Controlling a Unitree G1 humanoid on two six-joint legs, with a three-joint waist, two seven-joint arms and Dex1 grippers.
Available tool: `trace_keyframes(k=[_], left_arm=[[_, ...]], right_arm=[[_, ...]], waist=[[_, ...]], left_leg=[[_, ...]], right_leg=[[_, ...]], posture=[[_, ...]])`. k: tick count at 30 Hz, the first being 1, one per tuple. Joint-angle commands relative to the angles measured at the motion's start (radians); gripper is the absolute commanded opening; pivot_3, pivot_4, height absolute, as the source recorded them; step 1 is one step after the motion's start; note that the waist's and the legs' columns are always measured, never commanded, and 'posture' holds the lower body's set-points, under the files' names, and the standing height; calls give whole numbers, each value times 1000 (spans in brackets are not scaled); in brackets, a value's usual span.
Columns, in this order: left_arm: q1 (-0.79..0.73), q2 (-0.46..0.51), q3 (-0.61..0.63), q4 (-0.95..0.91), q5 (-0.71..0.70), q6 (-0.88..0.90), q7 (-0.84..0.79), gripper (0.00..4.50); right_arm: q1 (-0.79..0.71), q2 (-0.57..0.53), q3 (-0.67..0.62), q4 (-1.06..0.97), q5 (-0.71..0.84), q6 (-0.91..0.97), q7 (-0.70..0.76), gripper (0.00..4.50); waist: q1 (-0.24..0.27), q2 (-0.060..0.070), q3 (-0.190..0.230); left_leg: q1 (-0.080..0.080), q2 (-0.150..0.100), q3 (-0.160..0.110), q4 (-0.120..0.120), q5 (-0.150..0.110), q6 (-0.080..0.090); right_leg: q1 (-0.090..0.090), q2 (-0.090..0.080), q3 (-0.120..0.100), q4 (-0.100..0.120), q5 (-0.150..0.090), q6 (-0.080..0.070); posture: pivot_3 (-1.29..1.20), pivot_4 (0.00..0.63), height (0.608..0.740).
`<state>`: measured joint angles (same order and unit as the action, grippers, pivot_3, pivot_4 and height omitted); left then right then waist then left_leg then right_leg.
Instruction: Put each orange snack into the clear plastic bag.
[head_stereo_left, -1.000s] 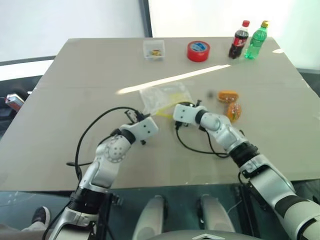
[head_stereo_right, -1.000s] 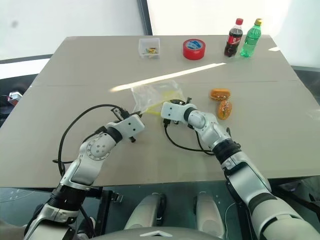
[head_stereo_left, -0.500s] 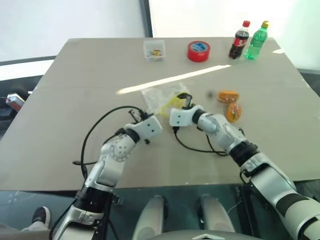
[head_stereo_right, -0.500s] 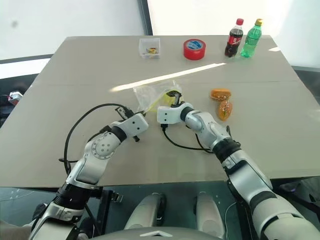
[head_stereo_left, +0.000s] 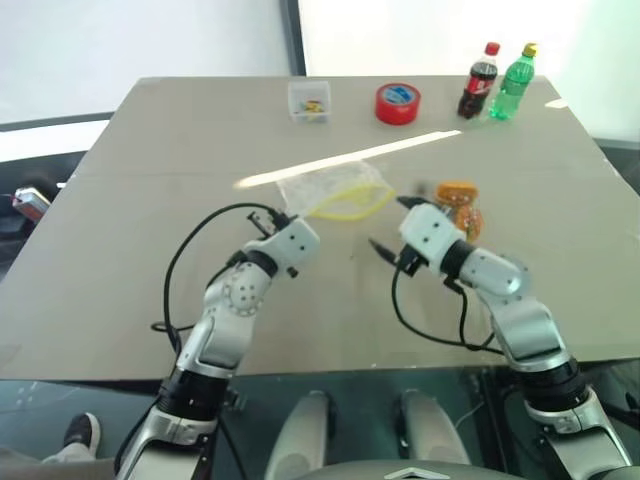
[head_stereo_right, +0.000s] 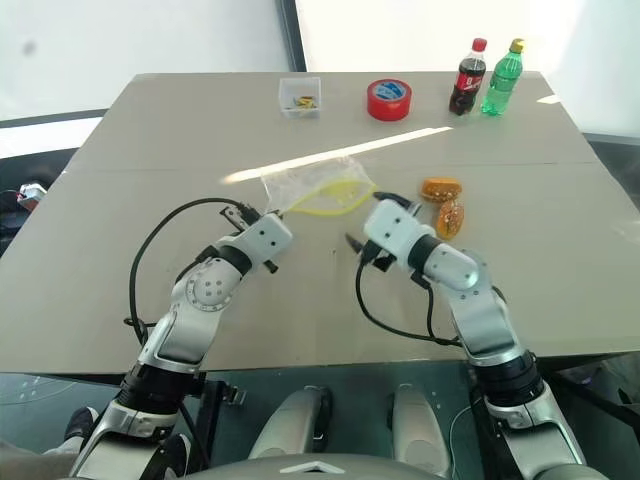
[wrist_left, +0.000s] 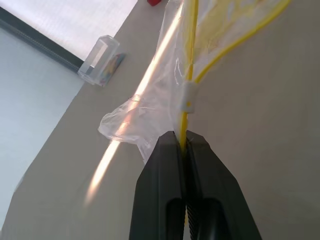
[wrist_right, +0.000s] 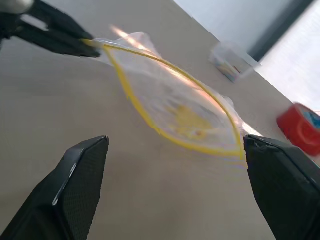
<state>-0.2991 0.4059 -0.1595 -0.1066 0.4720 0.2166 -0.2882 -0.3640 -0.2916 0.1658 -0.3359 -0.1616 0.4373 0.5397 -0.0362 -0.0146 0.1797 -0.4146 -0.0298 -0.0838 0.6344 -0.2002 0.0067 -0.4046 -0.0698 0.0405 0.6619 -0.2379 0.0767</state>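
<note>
Left gripper (wrist_left: 185, 145) jaws pinch the clear plastic bag (head_stereo_left: 335, 192); right gripper (head_stereo_left: 392, 226) jaws spread beside orange snacks (head_stereo_left: 460, 203).

A robot test room or lab, with a plain grey-brown table (head_stereo_left: 200, 130) standing alone against bare white walls (head_stereo_left: 130, 40) split by a dark vertical strip (head_stereo_left: 291, 38). A few unrelated props sit along the table's far edge: a small clear box (head_stereo_left: 308, 100), a red tape roll (head_stereo_left: 397, 102), a cola bottle (head_stereo_left: 478, 80) and a green bottle (head_stereo_left: 512, 82).
</note>
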Motion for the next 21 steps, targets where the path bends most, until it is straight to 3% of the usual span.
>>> trace_keyframes(k=[1,14,21], left_arm=[[-20,-7,4,-18,12,6,25,0],[-26,-16,-18,-5,26,10,39,0],[-27,-9,-19,-5,33,8,39,0]], right_arm=[[-5,42,-111,-43,-16,144,-138,4436],[-43,138,-270,77,22,346,-362,4436],[-69,205,-328,128,108,407,-410,4436]], waist=[[1,0,0],[-1,0,0],[-2,0,0]], left_leg=[[0,0,0,0,0,0],[-1,0,1,0,0,0],[-1,0,1,0,0,0]], right_leg=[[0,0,0,0,0,0],[-1,0,1,-1,0,0],[-1,0,1,-1,0,0]], posture=[[0,150,740],[0,150,740],[0,150,740]])
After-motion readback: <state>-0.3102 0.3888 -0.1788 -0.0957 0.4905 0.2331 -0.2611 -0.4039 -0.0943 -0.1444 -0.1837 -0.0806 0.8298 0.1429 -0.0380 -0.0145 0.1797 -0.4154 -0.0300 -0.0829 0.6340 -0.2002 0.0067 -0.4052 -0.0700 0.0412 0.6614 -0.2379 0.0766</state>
